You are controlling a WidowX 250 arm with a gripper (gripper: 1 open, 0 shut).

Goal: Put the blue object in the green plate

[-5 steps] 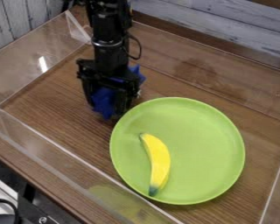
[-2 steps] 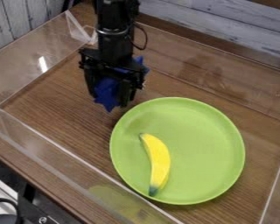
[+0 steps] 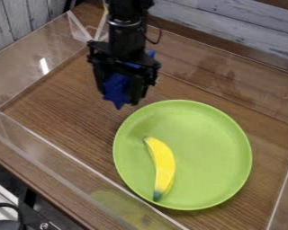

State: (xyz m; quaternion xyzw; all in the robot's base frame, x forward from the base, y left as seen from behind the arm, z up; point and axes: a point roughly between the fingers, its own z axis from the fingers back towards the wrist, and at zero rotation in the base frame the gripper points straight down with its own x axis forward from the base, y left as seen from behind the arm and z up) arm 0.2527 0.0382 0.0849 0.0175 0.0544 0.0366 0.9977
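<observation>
1. No brand, label or readable writing appeared on any surface in the camera view.

2. The blue object (image 3: 119,87) was a royal-blue block, seen only in part between the black fingers of the jaws (image 3: 122,93). Its ridged sides could not be made out at this size.

3. The jaws were closed on the blue object, one dark finger on each side of it, with the block's lower end sticking out just below them.

4. The blue object hung clear of the worktop (image 3: 62,99), a little above the wood. It sat just beside the upper left rim of the green plate (image 3: 212,135), not over its middle.

5. The green plate was a large round lime-green dish with a shallow raised rim, lying flat on the worktop in the lower right part of the view.

6. Inside the plate lay a yellow banana (image 3: 162,167) with a dark tip at its lower end. It rested on the plate's left half, running lengthwise from the centre toward the near rim.

7. The black arm (image 3: 129,22) came down from the top of the view, roughly upright.

8. The worktop was brown wood grain, enclosed by clear plastic walls (image 3: 44,40) on the left and near sides.
</observation>
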